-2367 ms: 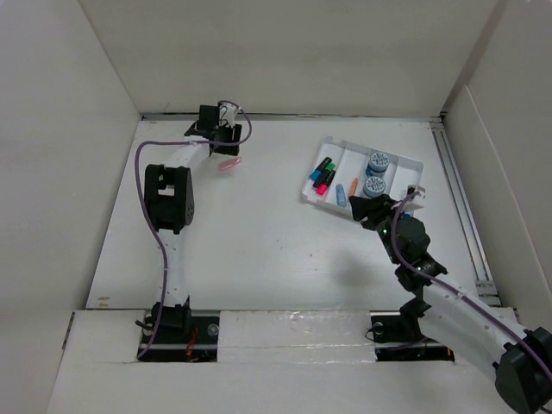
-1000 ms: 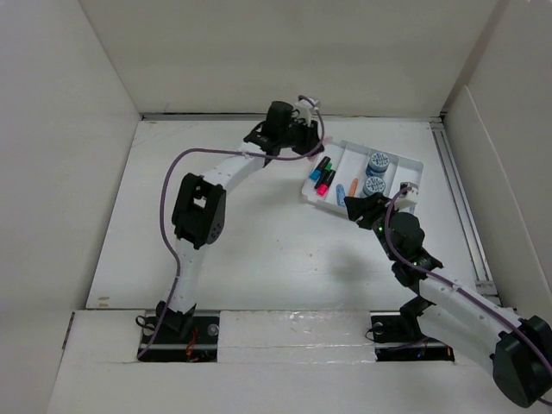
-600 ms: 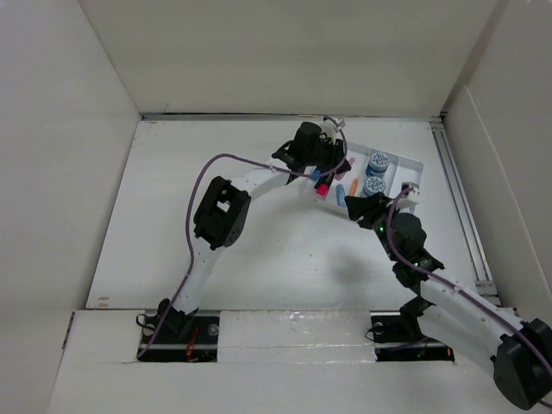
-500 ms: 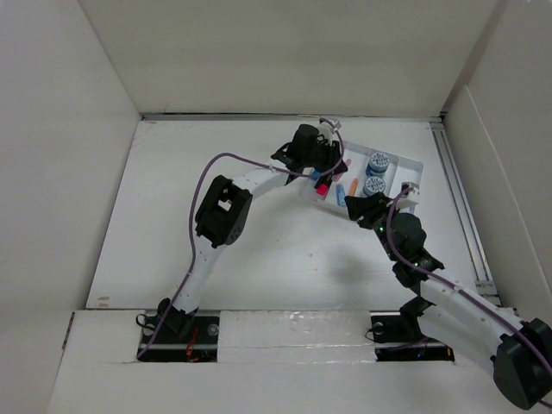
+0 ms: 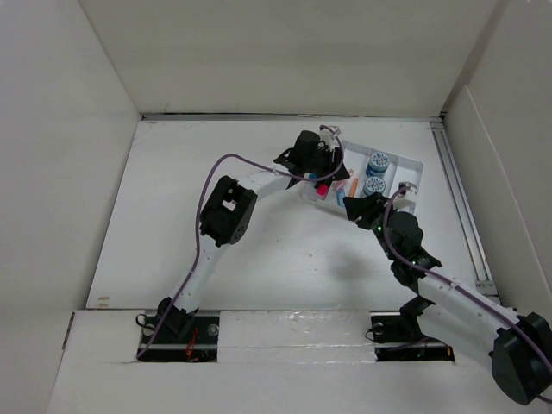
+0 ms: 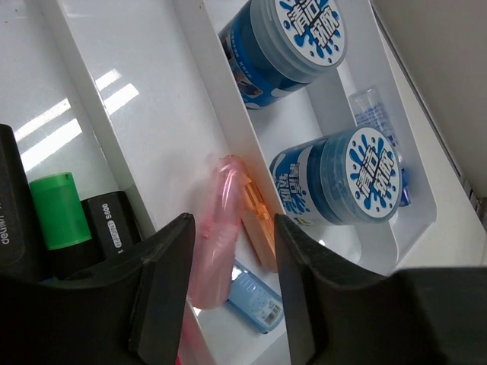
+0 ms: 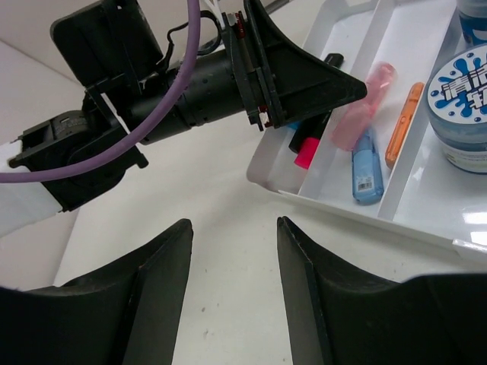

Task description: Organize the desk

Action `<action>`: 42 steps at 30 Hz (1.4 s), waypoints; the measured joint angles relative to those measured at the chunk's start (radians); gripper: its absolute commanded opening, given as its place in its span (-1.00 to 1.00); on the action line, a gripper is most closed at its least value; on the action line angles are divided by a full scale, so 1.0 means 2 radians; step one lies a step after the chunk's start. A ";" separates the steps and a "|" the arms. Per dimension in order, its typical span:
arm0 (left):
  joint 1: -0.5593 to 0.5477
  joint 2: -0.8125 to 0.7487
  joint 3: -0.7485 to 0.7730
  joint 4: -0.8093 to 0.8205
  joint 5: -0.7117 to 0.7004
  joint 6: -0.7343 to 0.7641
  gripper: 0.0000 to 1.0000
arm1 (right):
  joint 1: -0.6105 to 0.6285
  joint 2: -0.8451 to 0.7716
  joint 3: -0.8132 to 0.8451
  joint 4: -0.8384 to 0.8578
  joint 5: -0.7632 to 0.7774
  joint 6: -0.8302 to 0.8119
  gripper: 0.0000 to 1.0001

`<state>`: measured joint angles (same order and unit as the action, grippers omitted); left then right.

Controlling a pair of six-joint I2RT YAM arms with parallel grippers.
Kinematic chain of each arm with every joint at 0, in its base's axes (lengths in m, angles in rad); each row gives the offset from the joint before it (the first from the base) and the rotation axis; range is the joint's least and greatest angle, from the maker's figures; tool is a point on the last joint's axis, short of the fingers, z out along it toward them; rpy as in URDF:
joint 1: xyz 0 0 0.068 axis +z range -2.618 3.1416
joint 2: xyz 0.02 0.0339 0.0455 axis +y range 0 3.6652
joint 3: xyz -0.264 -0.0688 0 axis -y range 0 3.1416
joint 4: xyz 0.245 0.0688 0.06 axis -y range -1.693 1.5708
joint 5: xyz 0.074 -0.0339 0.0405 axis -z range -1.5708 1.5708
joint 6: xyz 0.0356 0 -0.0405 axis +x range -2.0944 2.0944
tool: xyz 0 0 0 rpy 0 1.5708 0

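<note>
White desk [image 5: 285, 250], walled by white panels on the left, far and right sides, with a metal rail along its right edge. A white tray [image 5: 398, 168] with compartments sits in the far right part, near the far wall. The desk to the left of the tray and toward the arm bases is broad bare surface.

Left gripper [image 6: 232, 236]: reaches over the tray's left half, fingers apart, clamped on nothing. A pink pen [image 6: 213, 243] lies below the gap in a narrow compartment, touching an orange stick [image 6: 259, 228] beside it; a small blue tube [image 6: 255, 300] lies at their near end. Two round tubs [image 6: 342, 186] with blue printed lids fill the next compartment.

Right gripper [image 7: 232, 224]: hovers over bare desk just near of the tray's edge, fingers apart and holding nothing.

Hidden or unclear: from above, the left wrist covers most of the marker compartment. The left finger cuts off a green-capped marker [image 6: 57, 220] and the black ones beside it. Lid print is unreadable. Both tubs show only in part from the right wrist.
</note>
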<state>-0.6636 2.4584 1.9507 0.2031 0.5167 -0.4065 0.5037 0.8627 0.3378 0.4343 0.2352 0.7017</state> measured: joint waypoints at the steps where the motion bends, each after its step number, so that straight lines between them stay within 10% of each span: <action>1: 0.000 0.000 0.000 0.000 0.001 -0.001 -0.08 | 0.000 0.001 0.000 0.000 0.000 0.000 0.07; 11: -0.002 -0.009 0.002 -0.004 -0.026 0.011 0.22 | 0.000 0.002 0.000 0.000 0.000 0.001 0.03; 18: 0.016 -0.136 -0.101 0.027 -0.039 0.003 0.25 | 0.000 -0.001 0.000 0.003 -0.001 -0.001 -0.99; 29: 0.127 -0.464 -0.450 0.220 -0.060 -0.093 0.40 | 0.001 0.001 0.000 0.007 -0.007 0.000 -0.89; 42: 0.117 -0.735 -0.661 0.147 -0.192 -0.102 0.32 | 0.012 0.000 0.000 0.010 -0.007 -0.002 -0.78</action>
<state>-0.4305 0.9874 0.6289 0.4980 0.1333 -0.6113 0.5274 0.8623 0.3378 0.4545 0.2211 0.6975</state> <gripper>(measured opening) 0.665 0.103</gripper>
